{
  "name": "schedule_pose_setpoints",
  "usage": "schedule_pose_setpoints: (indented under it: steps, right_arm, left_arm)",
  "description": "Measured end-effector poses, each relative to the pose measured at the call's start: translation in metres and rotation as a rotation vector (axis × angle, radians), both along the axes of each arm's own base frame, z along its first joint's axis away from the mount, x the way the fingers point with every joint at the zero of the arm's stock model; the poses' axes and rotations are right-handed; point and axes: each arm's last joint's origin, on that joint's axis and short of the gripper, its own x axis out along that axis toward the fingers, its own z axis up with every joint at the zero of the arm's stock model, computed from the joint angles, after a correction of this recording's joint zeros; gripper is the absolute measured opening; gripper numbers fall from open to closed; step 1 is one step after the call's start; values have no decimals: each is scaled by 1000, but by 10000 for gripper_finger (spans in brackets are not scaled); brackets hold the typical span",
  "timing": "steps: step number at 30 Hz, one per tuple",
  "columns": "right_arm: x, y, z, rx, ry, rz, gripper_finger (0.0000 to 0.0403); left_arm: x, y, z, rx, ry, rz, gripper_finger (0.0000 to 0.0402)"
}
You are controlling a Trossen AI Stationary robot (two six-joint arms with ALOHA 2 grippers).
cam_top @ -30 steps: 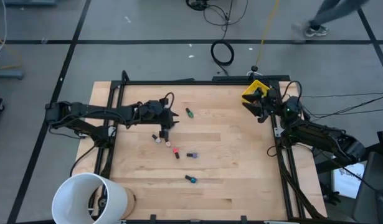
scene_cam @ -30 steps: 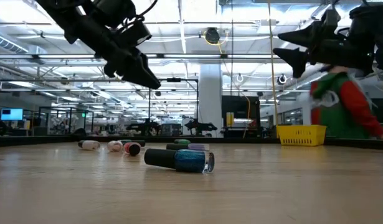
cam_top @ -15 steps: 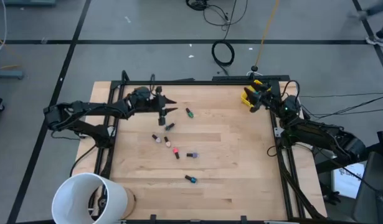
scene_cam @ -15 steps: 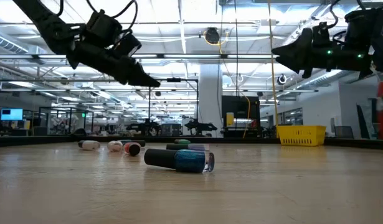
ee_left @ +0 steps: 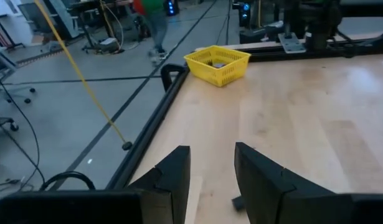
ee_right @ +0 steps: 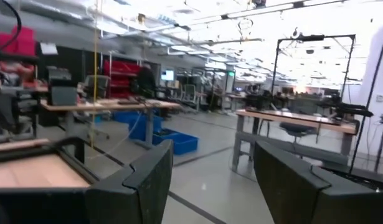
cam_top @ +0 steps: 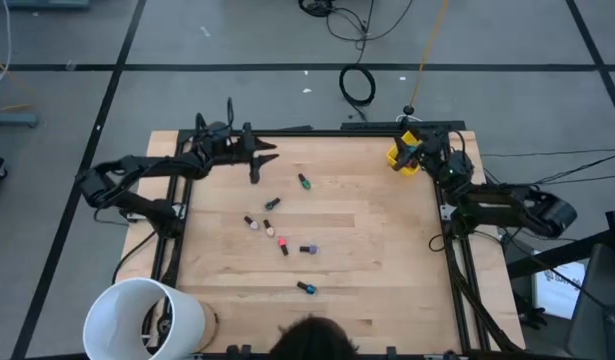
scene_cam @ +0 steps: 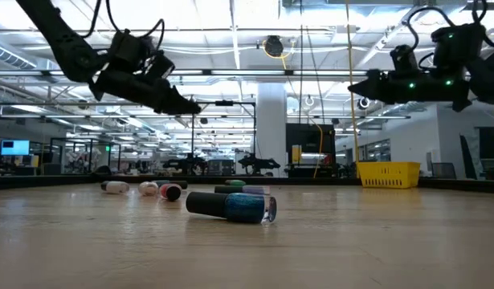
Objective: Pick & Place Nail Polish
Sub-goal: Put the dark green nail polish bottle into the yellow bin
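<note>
Bottles of nail polish point(cam_top: 280, 225), tiny with dark caps, lie loose on the pale wooden bench point(cam_top: 377, 260), most in a cluster left of its middle: a green one point(cam_top: 303, 182) nearest the far edge, a dark one point(cam_top: 272, 203), two pale-pink ones point(cam_top: 251, 223), a red one point(cam_top: 283, 245), a purple one point(cam_top: 308, 249) and a teal-blue one point(cam_top: 306, 288) closest to the near edge. Low view puts the teal-blue bottle in front on its side, partly covering the others; those behind are small, but pink, purple and green can be made out. No label text is readable on any bottle.

Left gripper point(cam_top: 255, 166) hangs raised near the bench's far left corner, fingers a narrow gap apart, nothing between them in the left wrist view. Right gripper point(cam_top: 415, 150) hangs above the small yellow plastic mesh bin point(cam_top: 402, 158) at the far right corner, covering most of it from above; its fingers stand wide with nothing between them. Bin contents are hard to make out.

Large white bucket point(cam_top: 145, 318) sits at the near left corner, cut off by the picture edge. Dark rounded shape point(cam_top: 312, 338) at the near edge is unidentifiable.
</note>
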Motion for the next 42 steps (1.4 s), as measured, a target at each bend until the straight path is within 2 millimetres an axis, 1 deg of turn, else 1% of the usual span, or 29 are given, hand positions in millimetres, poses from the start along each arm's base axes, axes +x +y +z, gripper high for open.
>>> schedule_pose_setpoints:
  steps: [7,10,12,17,21,25,28,32,35,38,42]
  right_arm:
    - [1,-8,-9,18,8,-20,210]
    - [3,-9,-8,9,-10,-12,210]
    - [4,-10,-4,2,-25,-3,210]
    - [7,-8,1,9,-65,118,210]
    - [6,-3,8,62,-152,248,210]
    - [9,7,16,92,-219,392,210]
    - [12,17,23,77,-247,471,210]
    - [16,28,28,46,-247,529,210]
    - [19,32,27,43,-224,545,210]
    - [21,33,25,58,-199,551,210]
    - [24,33,19,98,-150,552,210]
  left_arm:
    - [11,15,-30,1,-3,11,124]
    - [14,18,-37,-3,-22,15,124]
    - [15,19,-37,-12,-43,19,124]
    - [20,17,-27,-60,-89,17,124]
    - [21,13,-19,-94,-124,11,124]
    - [24,7,-14,-154,-143,1,124]
    - [33,6,-11,-206,-89,-12,124]
    - [50,4,-8,-299,109,6,124]
    - [60,-3,-5,-287,258,72,124]
    - [67,-12,-4,-284,307,123,124]
    - [70,-26,-8,-221,394,105,124]
